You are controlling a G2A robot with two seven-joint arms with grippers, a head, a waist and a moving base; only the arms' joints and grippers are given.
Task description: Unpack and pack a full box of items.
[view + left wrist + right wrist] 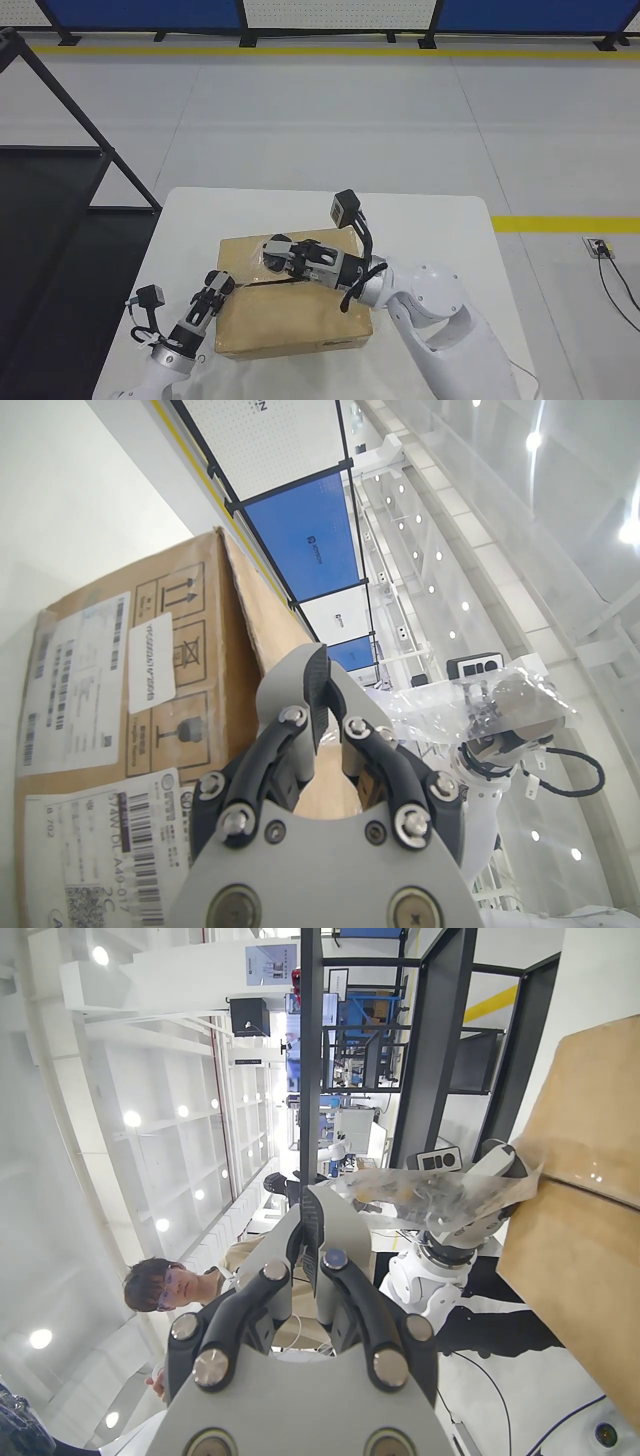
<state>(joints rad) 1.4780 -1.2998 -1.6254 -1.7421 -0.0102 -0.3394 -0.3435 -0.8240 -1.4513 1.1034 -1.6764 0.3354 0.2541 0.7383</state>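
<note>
A closed brown cardboard box [300, 320] with printed labels lies on the white table [440, 230]; its labelled side [125, 680] stands close to my left gripper. My right gripper [280, 258] hangs over the box's far left part, shut on a strip of clear tape. The tape stretches from its fingers [307, 1223] toward my left gripper. My left gripper [222, 283] sits at the box's left edge, low beside the wall. Its fingertips [320, 680] are shut on the clear tape.
A black metal frame [60, 100] stands on the floor left of the table. Bare tabletop lies to the right of the box [440, 300] and along the far edge. The box's top seam [590, 1190] runs under the clear tape.
</note>
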